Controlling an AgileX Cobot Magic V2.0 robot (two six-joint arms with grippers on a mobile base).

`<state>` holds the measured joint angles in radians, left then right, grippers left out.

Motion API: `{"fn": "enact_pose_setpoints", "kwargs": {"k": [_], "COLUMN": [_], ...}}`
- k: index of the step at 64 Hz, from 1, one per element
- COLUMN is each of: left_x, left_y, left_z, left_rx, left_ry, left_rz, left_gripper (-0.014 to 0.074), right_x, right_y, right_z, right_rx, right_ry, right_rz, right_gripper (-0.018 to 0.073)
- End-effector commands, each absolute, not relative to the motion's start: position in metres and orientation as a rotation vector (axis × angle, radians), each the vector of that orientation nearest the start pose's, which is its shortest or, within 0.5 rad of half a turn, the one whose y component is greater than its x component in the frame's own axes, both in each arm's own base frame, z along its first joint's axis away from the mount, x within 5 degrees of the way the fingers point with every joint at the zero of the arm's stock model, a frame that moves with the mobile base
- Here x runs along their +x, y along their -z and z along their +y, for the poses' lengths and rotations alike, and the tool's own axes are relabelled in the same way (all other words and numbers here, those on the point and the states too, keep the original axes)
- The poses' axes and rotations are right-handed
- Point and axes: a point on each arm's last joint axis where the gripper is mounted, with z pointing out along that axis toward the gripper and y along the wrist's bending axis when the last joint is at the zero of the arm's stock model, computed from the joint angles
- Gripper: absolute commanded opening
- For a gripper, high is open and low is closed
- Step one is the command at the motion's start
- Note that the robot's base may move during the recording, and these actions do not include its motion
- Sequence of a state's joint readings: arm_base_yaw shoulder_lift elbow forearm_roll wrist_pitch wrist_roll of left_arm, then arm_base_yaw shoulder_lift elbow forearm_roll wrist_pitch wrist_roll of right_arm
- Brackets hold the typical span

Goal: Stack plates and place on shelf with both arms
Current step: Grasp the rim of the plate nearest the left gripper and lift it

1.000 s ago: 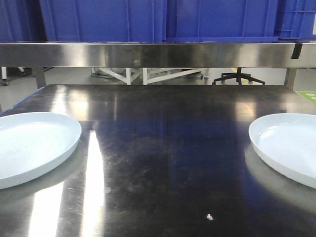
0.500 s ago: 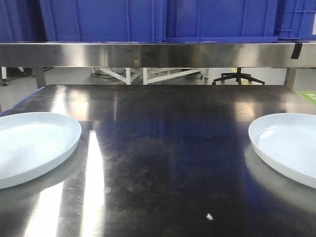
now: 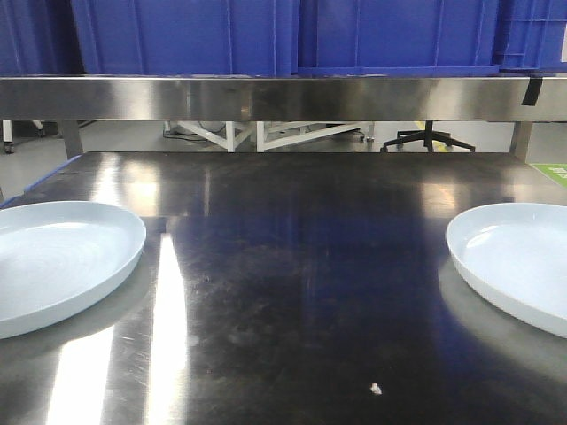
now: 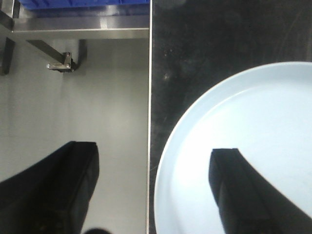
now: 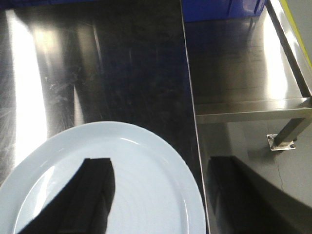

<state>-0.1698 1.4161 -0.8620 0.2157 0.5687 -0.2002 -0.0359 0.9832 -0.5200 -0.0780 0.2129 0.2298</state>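
Two pale bluish-white plates lie apart on the steel table (image 3: pixel 292 266), the left plate (image 3: pixel 53 266) and the right plate (image 3: pixel 523 266) each cut by the picture's edge. No arm shows in the front view. In the left wrist view my left gripper (image 4: pixel 153 146) is open above the left plate's (image 4: pixel 258 117) outer rim, one finger (image 4: pixel 243 195) over the plate and the other beyond the table's edge. My right gripper (image 5: pixel 158 158) is open the same way across the right plate's (image 5: pixel 151 190) outer rim, with a finger (image 5: pixel 92 195) over the plate.
A steel shelf (image 3: pixel 283 97) spans the back above the table, loaded with blue bins (image 3: pixel 186 35). Under it, the floor, white frames and an office chair base (image 3: pixel 428 140) show. Shelf legs bolted to the floor stand past both table edges (image 4: pixel 62 61) (image 5: pixel 285 136).
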Motion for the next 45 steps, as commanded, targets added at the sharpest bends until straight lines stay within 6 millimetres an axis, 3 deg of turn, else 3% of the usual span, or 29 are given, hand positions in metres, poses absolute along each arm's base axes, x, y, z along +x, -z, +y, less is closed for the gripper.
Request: {"fn": "enact_pose_setpoints", "kwargs": {"k": [1,21,45], "left_x": [0.276,0.265,0.271], "left_y": [-0.249,-0.224,-0.207], "left_z": [-0.035,-0.026,-0.027], "left_rx": [0.127,0.068,0.079], "left_ry": [-0.062,-0.046,-0.040], "left_rz": [2.515,2.537,2.562], "left_gripper": [0.0529,0.0529,0.0528], "right_x": [0.198,0.198,0.198], "right_y": [-0.276,-0.275,-0.275], "right_z": [-0.008,-0.008,-0.008], "right_rx": [0.190,0.190,0.190], "right_ry": [-0.053,-0.052,-0.052], "right_rz": [2.048,2.050,2.050], "right_gripper": [0.0518,0.0518,0.0518]}}
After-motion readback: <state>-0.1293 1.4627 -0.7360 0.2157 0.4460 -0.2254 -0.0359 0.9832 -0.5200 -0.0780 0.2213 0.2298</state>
